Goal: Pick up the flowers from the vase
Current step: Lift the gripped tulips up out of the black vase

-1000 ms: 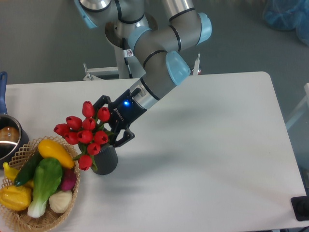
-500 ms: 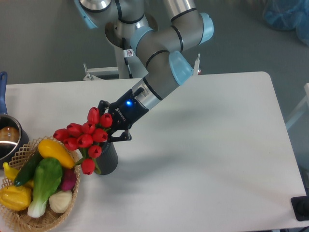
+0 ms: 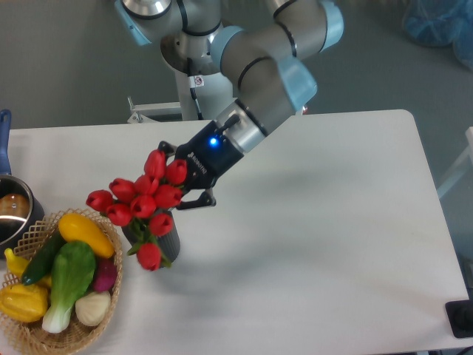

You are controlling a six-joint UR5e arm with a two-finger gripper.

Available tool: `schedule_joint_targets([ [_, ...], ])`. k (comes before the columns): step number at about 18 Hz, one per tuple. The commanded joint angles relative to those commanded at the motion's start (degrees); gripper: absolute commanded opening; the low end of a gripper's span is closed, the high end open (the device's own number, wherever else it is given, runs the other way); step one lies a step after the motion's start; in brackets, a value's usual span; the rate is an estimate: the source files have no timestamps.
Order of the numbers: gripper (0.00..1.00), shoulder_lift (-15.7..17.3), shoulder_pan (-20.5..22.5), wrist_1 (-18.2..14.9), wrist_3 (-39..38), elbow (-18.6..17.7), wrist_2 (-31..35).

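The flowers (image 3: 144, 198), a bunch of red tulips with green leaves, hang over the mouth of the dark grey ribbed vase (image 3: 164, 241). One bloom droops in front of the vase's left side. My gripper (image 3: 183, 191) reaches in from the upper right and is shut on the bunch behind the blooms, with its black fingers partly hidden by the tulips. The stems' lower ends are hidden behind blooms and leaves, so I cannot tell whether they are still inside the vase.
A woven wicker basket (image 3: 33, 334) with yellow, green and purple vegetables stands at the front left, close to the vase. A metal pot (image 3: 13, 214) sits at the left edge. The white table (image 3: 318, 244) stretches to the right.
The gripper closed on the tulips and rose up and to the right, lifting the bunch higher relative to the vase. The vase stayed in place.
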Motion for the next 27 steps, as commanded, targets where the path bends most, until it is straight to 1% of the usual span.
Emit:
schedule_joint_targets([
  [7,0.1,1.05,0.97,-0.18,-1.67,0.0,-1.67],
  [9,0.1,1.75,0.97,-0.18,-1.67,-0.52,-2.29],
  [11,0.1,2.37,0.88,-0.26,-2.37,-0.61,-3.69],
  [13,0.1,2.46,0.97,-0.18,-5.52,-0.09,-5.36],
  [19,0.1,2.55,1.84,-0.18,-6.41,-0.09,-10.1],
  [24,0.1,2.46,3.25,-0.09,-11.42,2.11,-12.3],
  [27,0.1,2.55,3.78,0.17,-11.34,2.37,-12.66],
])
